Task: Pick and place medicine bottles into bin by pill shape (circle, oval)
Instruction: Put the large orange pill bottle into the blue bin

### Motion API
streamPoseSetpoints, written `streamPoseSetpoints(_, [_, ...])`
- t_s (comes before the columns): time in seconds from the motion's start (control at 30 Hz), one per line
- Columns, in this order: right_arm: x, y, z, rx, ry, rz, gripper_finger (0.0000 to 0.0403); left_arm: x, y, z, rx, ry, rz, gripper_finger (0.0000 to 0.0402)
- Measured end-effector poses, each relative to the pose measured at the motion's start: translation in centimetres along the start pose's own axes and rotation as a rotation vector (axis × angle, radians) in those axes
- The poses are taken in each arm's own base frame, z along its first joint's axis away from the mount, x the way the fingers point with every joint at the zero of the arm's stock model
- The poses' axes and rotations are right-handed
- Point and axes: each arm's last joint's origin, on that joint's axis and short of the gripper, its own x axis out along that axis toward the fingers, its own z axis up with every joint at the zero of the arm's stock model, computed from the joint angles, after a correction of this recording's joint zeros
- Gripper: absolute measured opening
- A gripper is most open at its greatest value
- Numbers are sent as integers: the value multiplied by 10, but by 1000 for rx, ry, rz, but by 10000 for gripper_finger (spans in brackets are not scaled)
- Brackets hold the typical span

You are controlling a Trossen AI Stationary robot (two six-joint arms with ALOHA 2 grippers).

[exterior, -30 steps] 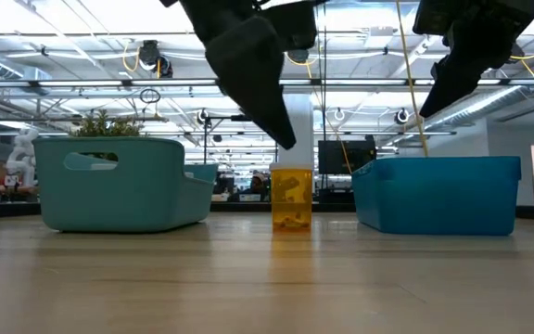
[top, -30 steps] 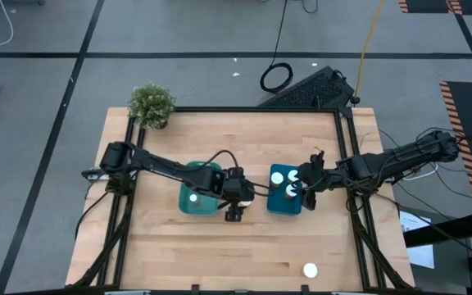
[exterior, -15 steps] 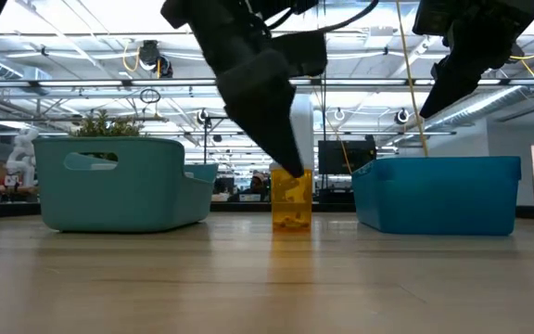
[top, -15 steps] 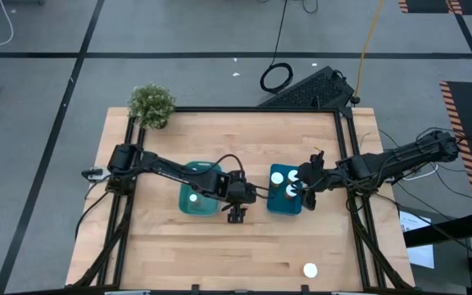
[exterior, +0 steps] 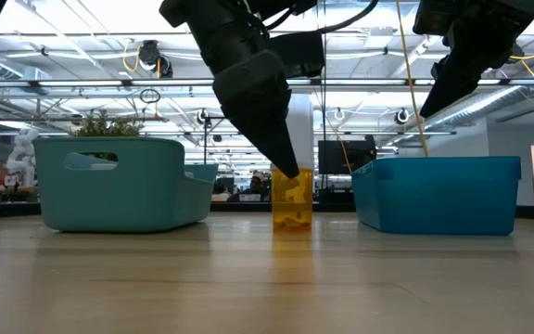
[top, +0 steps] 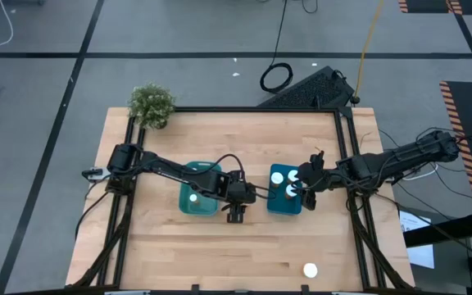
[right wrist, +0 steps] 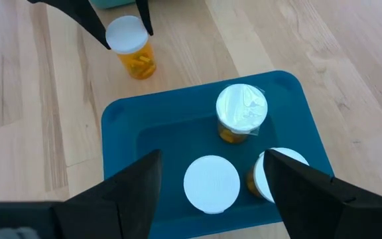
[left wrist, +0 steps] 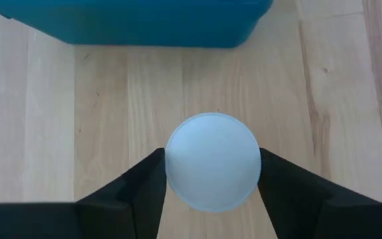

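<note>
Wooden surface (top: pixel 162 254) carries 2 bins: a teal bin (top: pixel 197 199) at the left and a blue bin (top: pixel 285 190) at the right, with free wood between them. From above, the bottle (exterior: pixel 292 198) between them is hidden under the left hand (top: pixel 236 215). The low view shows its orange body standing upright on the wood, and the left wrist view shows its white cap (left wrist: pixel 212 161) between the 2 fingers (left wrist: pixel 141 192), which are closing and just beside it. The right hand (top: pixel 309 193) hangs open over the blue bin, above 3 capped bottles (right wrist: pixel 241 113). Both arms reach inward from the side edges. Another bottle (top: pixel 310 270) stands alone near the front edge, well apart.
</note>
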Motion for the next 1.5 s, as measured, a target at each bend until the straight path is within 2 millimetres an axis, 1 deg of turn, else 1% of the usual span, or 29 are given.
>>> streamPoseSetpoints(0.2, [0, 0, 0, 0, 2, 3, 255, 0, -1, 0, 19, 0, -1, 220])
streamPoseSetpoints(0.33, [0, 0, 0, -2, 4, 4, 255, -5, 0, 2, 23, -15, -1, 219])
streamPoseSetpoints(0.47, [0, -1, -2, -7, 20, -6, 255, -13, 1, 4, 32, -40, 5, 220])
streamPoseSetpoints(0.57, [-3, -2, -2, -6, 15, -6, 255, -23, 2, 8, 31, -75, 6, 219])
streamPoseSetpoints(0.67, [-9, -4, -2, 5, -31, -17, 255, -32, 3, 13, 36, -124, 11, 219])
streamPoseSetpoints(0.8, [-26, -7, -3, -7, -133, -49, 254, -42, 4, 18, 38, -180, 16, 219])
streamPoseSetpoints(0.87, [-35, -7, -6, -16, -170, -54, 248, -46, 5, 20, 38, -203, 20, 219])
streamPoseSetpoints(0.97, [-45, -8, -9, -19, -214, -42, 229, -53, 7, 26, 46, -240, 26, 219])
streamPoseSetpoints(1.03, [-49, -8, -11, -21, -227, -30, 213, -60, 8, 33, 49, -274, 28, 219])
streamPoseSetpoints(1.17, [-51, -7, -11, -25, -234, -17, 186, -77, 10, 49, 64, -346, 33, 219])
streamPoseSetpoints(1.3, [-51, -7, -11, -36, -235, -21, 169, -90, 11, 62, 82, -406, 53, 219])
streamPoseSetpoints(1.43, [-52, -8, -11, -49, -253, -48, 164, -90, 16, 68, 78, -456, 75, 219])
streamPoseSetpoints(1.5, [-53, -9, -11, -49, -264, -62, 164, -84, 19, 70, 71, -470, 74, 219])
